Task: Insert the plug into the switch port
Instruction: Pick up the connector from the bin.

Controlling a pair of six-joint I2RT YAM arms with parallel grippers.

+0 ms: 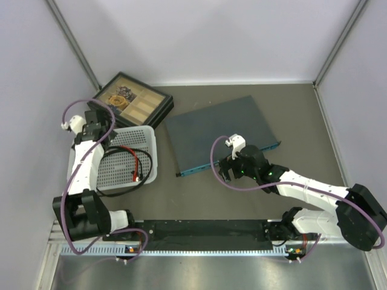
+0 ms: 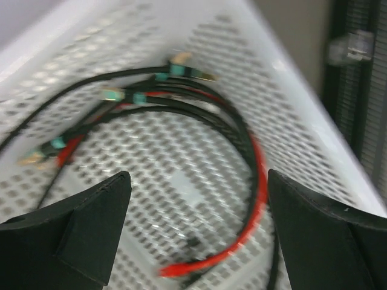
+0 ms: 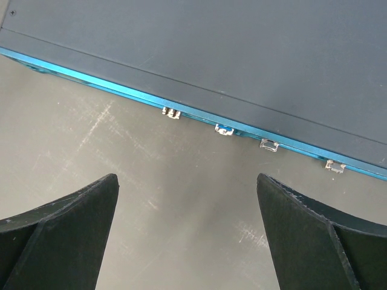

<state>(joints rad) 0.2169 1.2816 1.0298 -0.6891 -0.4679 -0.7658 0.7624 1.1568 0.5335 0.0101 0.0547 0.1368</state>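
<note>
Top view: the switch (image 1: 221, 128) lies flat on the table (image 1: 296, 112), centre-right, its teal edge (image 1: 230, 159) turned toward the arm bases. Right wrist view: the same teal edge (image 3: 121, 90) runs diagonally across the upper frame, with small metal socket tabs (image 3: 224, 129) projecting along it. The right gripper (image 3: 186, 179) faces this edge with its jaws spread wide and nothing between them; a strip of bare table separates the fingertips (image 3: 103, 193) from the switch. In the top view the right gripper (image 1: 228, 173) sits just on the near side of the teal edge, about midway along it.

The plugs (image 2: 181, 71), gold-tipped with teal bands, terminate a coil of red and black cables (image 2: 257, 199) lying in a white perforated basket (image 2: 290, 103). The left gripper (image 2: 198, 175) hangs above the coil, jaws likewise released and holding nothing; the plugs lie beyond its fingertips, untouched. In the top view the basket (image 1: 151, 151) stands left of the switch, and a black compartmented tray (image 1: 136, 99) lies behind it.
</note>
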